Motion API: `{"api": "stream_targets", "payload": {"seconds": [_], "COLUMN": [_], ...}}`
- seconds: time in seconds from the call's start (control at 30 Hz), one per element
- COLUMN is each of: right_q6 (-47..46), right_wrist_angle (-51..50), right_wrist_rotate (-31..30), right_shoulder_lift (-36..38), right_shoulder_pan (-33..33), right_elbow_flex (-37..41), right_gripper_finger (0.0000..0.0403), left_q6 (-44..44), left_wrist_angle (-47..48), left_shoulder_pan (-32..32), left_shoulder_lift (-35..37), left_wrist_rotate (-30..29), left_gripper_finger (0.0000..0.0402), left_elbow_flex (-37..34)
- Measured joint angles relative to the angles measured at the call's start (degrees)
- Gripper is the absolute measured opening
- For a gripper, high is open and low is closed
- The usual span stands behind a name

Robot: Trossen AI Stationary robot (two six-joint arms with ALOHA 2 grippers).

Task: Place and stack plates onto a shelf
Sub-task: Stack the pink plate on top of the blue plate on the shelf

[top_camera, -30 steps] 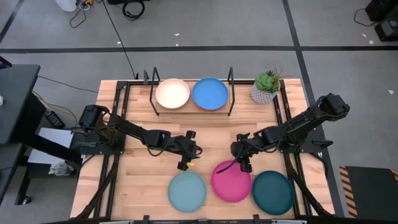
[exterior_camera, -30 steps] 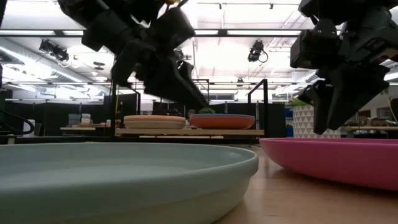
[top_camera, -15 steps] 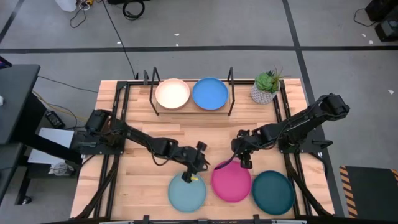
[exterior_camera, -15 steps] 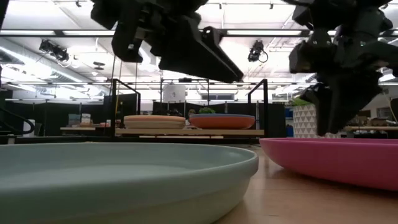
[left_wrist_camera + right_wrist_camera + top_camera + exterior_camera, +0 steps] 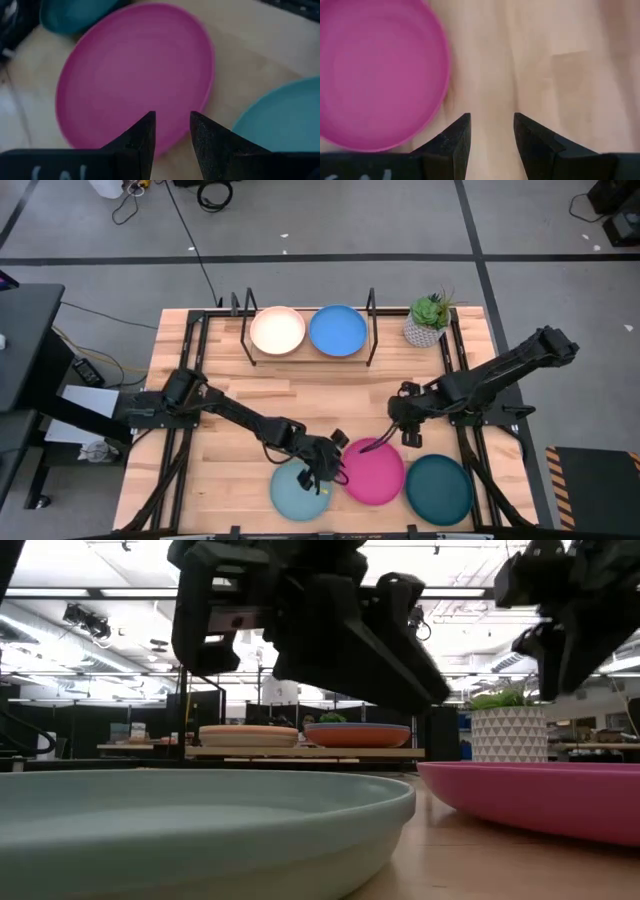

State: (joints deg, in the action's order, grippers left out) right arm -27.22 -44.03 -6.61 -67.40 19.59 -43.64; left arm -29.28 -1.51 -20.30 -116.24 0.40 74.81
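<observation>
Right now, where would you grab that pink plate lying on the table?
By its raised rim. The magenta plate lies flat, so probably pinch the edge facing the left gripper, whose open fingers hover beside it. The light blue plate sits close on that side.

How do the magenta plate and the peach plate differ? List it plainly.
The magenta plate lies on the table's near edge, between the light blue plate and the dark teal plate; the peach plate sits up on the shelf. The left gripper hovers at the magenta plate's rim; no gripper is near the peach plate. Both are round, shallow, similar in size.
</observation>
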Motion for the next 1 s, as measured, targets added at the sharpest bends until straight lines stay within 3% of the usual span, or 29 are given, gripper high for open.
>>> {"api": "stream_targets", "payload": {"seconds": [0.3,1.0], "right_q6": [-3.2,-2.8], "right_wrist_angle": [0.6,3.4], "right_wrist_rotate": [-7.4,-8.8], "right_shoulder_lift": [7.7,4.7], "right_shoulder_pan": [3.2,5.2], "right_elbow_flex": [0.0,0.0], "right_gripper_finger": [0.0156,0.0156], "left_q6": [-6.0,-12.2], "left_wrist_angle": [-1.6,-3.0], "left_shoulder_pan": [-0.8,0.9], "left_shoulder_lift": [-2.0,-3.8], "left_wrist_rotate": [1.0,1.7], "left_gripper_finger": [0.0127,0.0127], "left_elbow_flex": [0.0,-0.1]}}
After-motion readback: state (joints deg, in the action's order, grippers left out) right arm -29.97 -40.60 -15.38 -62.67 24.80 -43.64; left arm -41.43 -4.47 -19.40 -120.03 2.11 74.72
